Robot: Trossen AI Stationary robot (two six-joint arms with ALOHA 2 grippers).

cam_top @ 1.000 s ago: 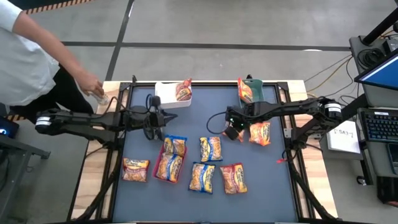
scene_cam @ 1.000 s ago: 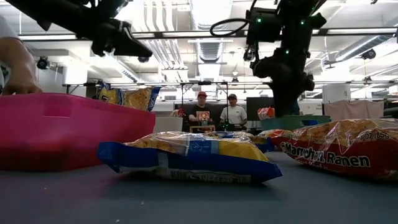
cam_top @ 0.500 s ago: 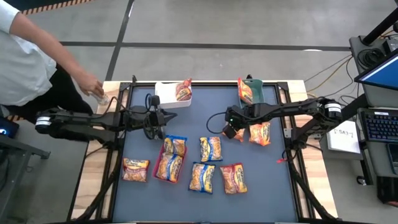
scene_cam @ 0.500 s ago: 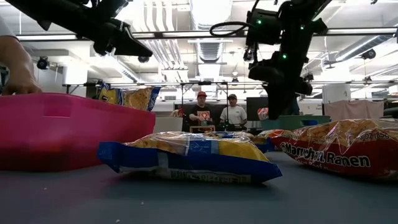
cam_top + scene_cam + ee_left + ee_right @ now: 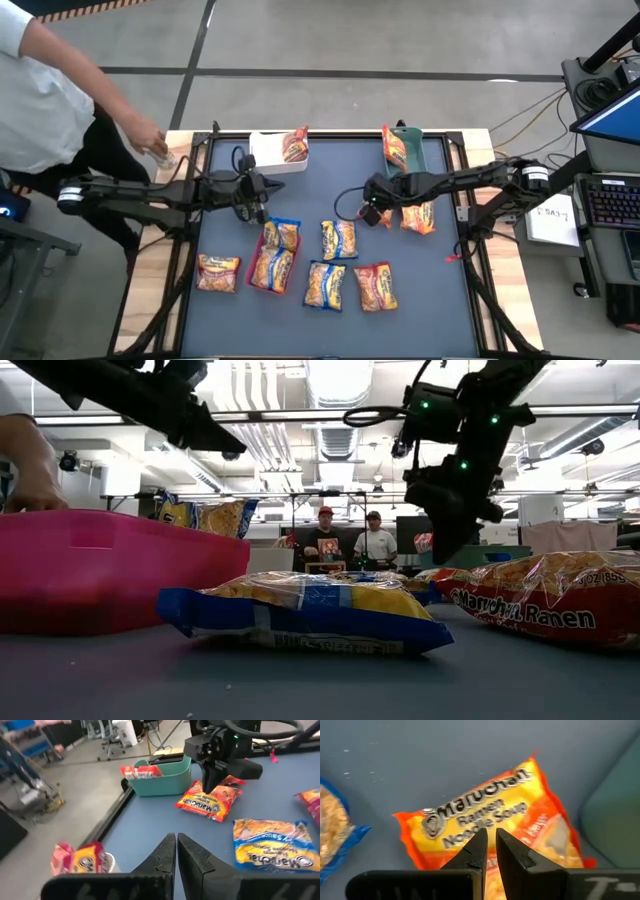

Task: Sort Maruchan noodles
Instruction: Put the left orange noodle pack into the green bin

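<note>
Beneath the right claw (image 5: pixel 489 845), an orange packet (image 5: pixel 490 815) lies partly hidden.

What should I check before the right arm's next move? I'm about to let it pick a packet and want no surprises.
1. Right gripper empty: ok, nearly shut with nothing between its fingers.
2. Right gripper open enough to grasp: not ok, it must open first.
3. Target in line: ok, the orange-trimmed packet lies flat on the mat right ahead of the right gripper in its wrist view.
4. Teal bin ready: ok, upright at the table's far edge, one packet already inside.
5. Left gripper out of the way: ok, shut and empty, hanging over the table's left half.
6. Person's hand away from the arms: ok, it rests at the table's far left corner.
</note>
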